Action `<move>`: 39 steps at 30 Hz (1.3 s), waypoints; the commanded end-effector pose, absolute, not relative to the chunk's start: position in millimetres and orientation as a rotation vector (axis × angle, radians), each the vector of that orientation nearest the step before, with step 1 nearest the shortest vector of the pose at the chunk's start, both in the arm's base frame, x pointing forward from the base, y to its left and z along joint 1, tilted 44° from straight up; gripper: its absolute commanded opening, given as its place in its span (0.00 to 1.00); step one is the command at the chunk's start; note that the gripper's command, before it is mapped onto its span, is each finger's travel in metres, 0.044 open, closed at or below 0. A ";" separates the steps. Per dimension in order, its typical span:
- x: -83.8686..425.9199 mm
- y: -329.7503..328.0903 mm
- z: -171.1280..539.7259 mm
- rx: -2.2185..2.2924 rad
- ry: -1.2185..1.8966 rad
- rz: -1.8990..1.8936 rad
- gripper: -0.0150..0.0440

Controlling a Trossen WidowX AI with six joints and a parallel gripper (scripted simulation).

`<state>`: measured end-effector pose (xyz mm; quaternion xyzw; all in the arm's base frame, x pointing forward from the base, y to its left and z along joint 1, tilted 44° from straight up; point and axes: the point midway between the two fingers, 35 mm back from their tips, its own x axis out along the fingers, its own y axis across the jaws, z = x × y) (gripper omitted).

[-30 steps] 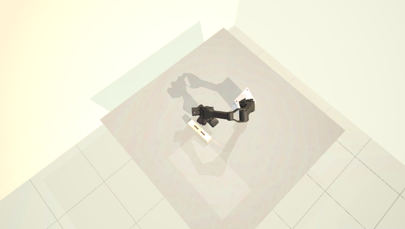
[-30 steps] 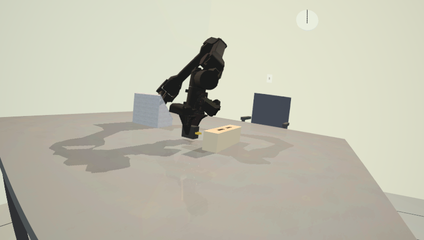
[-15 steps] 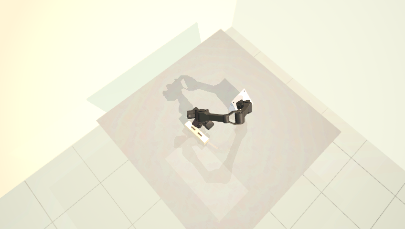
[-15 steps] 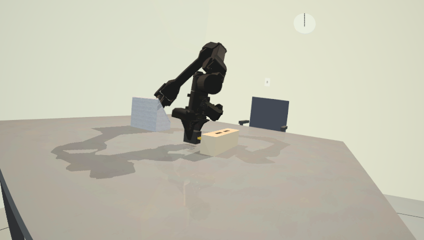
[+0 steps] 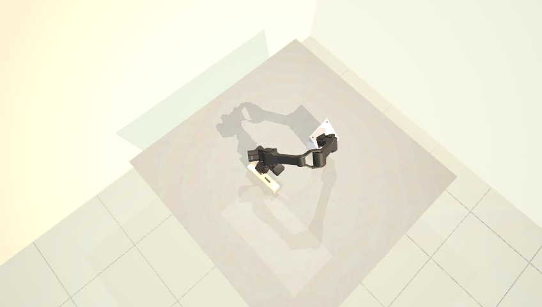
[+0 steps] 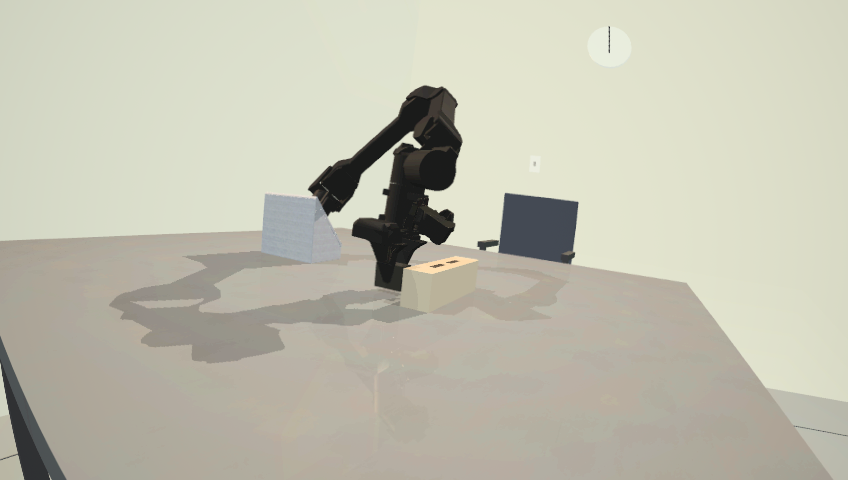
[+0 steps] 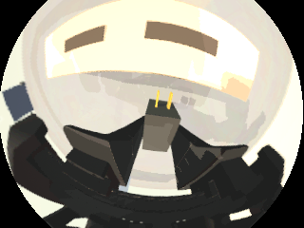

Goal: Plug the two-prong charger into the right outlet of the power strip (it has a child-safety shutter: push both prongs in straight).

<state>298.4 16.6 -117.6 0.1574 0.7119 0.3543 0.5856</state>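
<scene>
My gripper [image 5: 261, 168] [image 6: 389, 272] is shut on the dark two-prong charger [image 7: 161, 132]. It holds the charger low over the table, close beside the cream power strip [image 5: 274, 186] [image 6: 453, 286] [image 7: 125, 59]. In the wrist view two thin yellow prongs [image 7: 163, 100] stick out of the charger's end towards the strip, outside both outlets. The strip's top has a left outlet [image 7: 85, 39] and a right outlet [image 7: 181, 37], as the wrist view shows them. In the exterior view the strip hides the prongs. In the top view the arm covers one end of the strip.
A white and pale blue wedge-shaped block [image 5: 326, 127] [image 6: 288, 227] stands on the table [image 5: 380, 159] [image 6: 535, 380] near the arm's base. A dark chair [image 6: 537, 227] is behind the table. Arm shadows lie across the tabletop.
</scene>
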 end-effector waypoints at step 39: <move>306.8 17.1 -117.0 0.368 1.655 0.825 0.25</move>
